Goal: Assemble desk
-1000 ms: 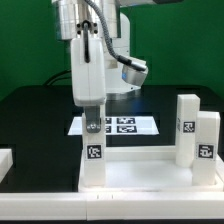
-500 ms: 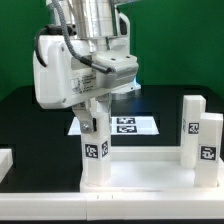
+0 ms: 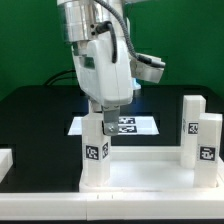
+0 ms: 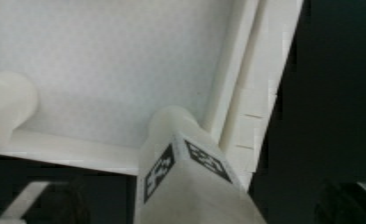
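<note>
We see the end effector (image 3: 104, 118) has just let go: its fingers now stand wide around the top of the leg (image 3: 95, 150). That leg stands alone in the panel's (image 3: 150, 170) near corner, so it looks fixed. Two more legs (image 3: 197, 130) already stand in the panel's right corners.

No readable text; only patterned tags (image 3: 94, 151)
</note>
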